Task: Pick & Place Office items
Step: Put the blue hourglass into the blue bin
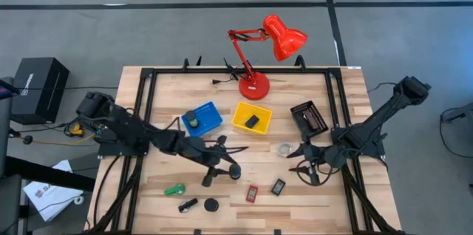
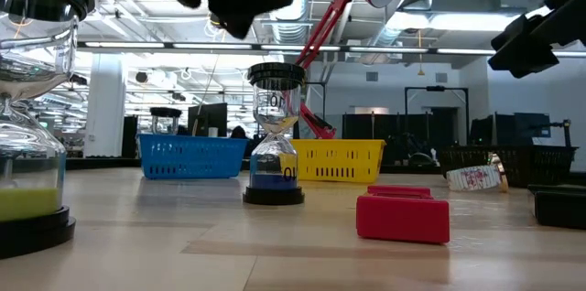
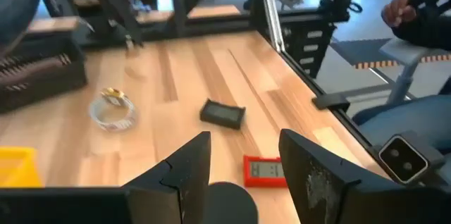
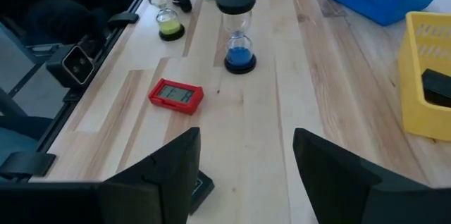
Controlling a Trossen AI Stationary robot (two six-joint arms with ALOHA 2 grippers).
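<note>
Office items lie scattered on the near half of the table (image 1: 325, 213), not yet sorted. The left gripper (image 3: 244, 139) hovers with its fingers apart over the blue-sand hourglass (image 1: 234, 170), probably lining up a grasp. The right gripper (image 4: 246, 134), open and empty, waits to the right by the clear tape ring (image 1: 284, 148). Farther back, the blue tray (image 1: 214, 123) holds one round item and the yellow tray (image 1: 240, 117) holds a black block (image 1: 253, 120).

Legible text: "10" on the blue-sand hourglass
</note>
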